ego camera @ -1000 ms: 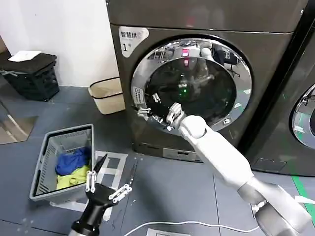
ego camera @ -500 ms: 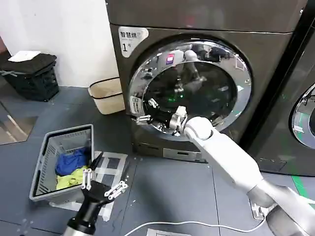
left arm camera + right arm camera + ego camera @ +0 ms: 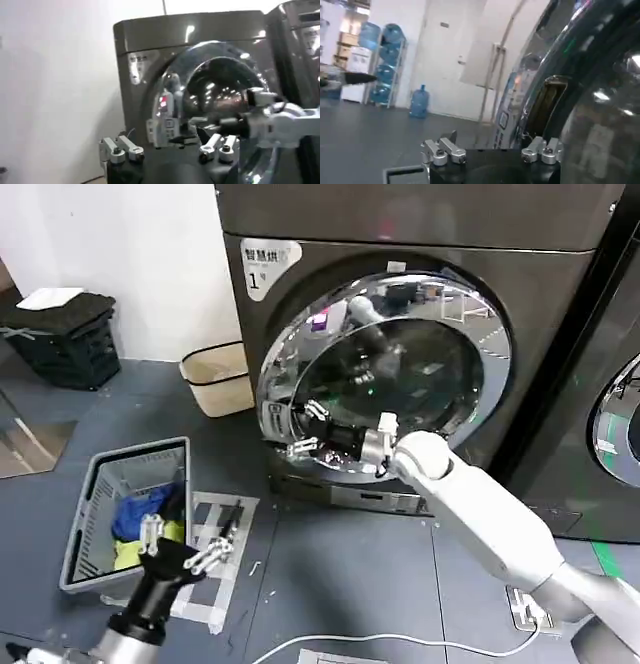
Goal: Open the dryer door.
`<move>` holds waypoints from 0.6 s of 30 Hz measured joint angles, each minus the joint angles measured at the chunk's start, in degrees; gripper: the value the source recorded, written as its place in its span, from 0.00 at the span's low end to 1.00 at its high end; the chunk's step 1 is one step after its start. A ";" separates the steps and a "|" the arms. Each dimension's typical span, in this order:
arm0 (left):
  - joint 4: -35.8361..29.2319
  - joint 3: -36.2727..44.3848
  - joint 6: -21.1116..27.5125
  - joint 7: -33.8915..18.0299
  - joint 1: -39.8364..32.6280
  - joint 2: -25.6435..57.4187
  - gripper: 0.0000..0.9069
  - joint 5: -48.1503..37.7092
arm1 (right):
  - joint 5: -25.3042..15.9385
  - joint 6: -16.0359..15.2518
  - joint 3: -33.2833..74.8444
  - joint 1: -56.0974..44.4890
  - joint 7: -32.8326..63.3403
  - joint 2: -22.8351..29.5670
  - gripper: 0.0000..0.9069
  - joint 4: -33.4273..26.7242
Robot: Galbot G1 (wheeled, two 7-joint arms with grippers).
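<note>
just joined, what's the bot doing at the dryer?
It is opening the dryer door on the machine with the "1" sticker. The right gripper is at the door's lower left chrome rim, jaws open around the edge, and that side of the door stands off the machine's front, partly ajar. The left gripper is moving, held level well above the floor, jaws open, beside the grey laundry basket holding blue and yellow cloth.
</note>
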 joint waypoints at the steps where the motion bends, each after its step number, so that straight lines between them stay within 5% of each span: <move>1: 0.08 -0.63 0.20 -0.02 -0.51 0.22 1.00 -0.78 | 0.28 0.02 -0.14 0.00 -0.43 -0.39 1.00 0.54; 8: 1.65 -4.40 0.76 0.28 -2.76 2.91 1.00 -3.37 | 5.68 3.46 -1.26 0.00 -7.00 -2.43 1.00 1.57; 18: 4.13 -6.75 2.37 1.15 -6.07 7.04 1.00 -6.93 | 9.10 3.60 0.06 -0.26 -19.31 -4.88 1.00 2.70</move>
